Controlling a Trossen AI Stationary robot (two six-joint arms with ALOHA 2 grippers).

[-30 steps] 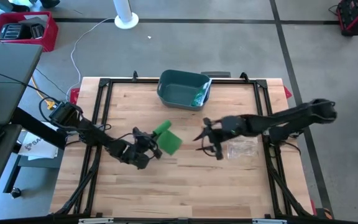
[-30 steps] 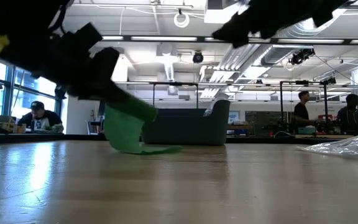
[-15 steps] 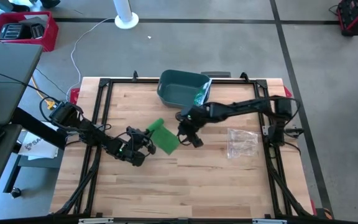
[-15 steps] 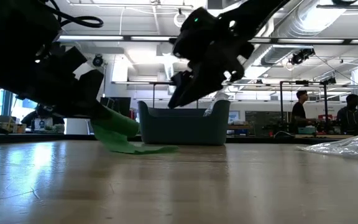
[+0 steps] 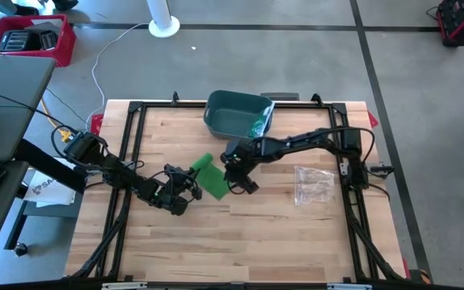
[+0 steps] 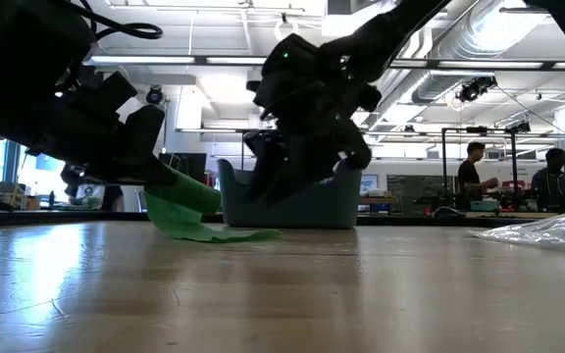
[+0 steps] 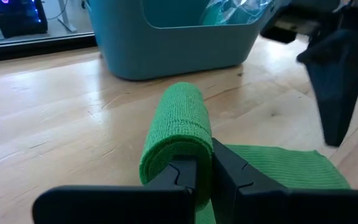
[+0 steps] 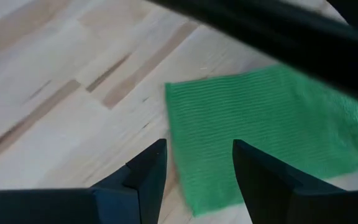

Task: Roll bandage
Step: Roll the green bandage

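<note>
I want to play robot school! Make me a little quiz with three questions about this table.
1. True or false: the left end effector is shut on the rolled end of the green bandage.
2. What is the right end effector doing? A) holding the plastic bag B) open, just above the bandage's flat loose end C) reaching inside the teal bin
3. Fill in: the crinkly clear plastic bag lies on the table, on the ____ arm's side.

Key: 1 true; 2 B; 3 right
</note>
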